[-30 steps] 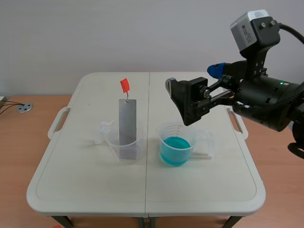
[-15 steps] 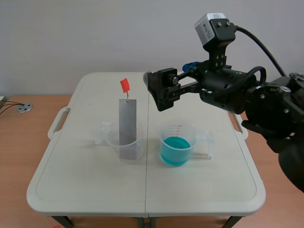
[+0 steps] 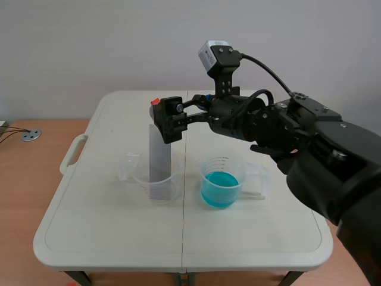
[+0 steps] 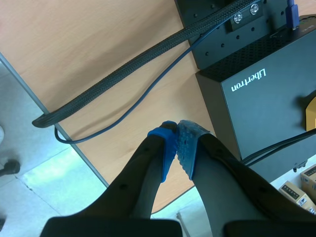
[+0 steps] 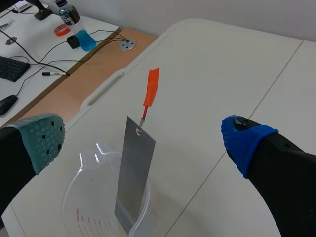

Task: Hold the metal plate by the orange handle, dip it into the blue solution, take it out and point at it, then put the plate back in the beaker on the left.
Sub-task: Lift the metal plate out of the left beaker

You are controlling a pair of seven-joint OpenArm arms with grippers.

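Right gripper (image 3: 165, 121) sits at the top of the plate (image 3: 159, 156), hiding most of the orange handle (image 3: 155, 102). Plate stands in left beaker (image 3: 156, 185); blue solution (image 3: 219, 189) in second beaker (image 3: 221, 164) nearby.

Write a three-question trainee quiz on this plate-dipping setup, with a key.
1. True or false: the right gripper is shut on the orange tab handle of the grey metal plate.
2. The plate stands in: A) the clear beaker of blue solution; B) the left clear plastic beaker; C) neither, it lies flat on the white table.
3. Fill in: the left gripper is ____.
Key: 1 false, it is open; 2 B; 3 shut.
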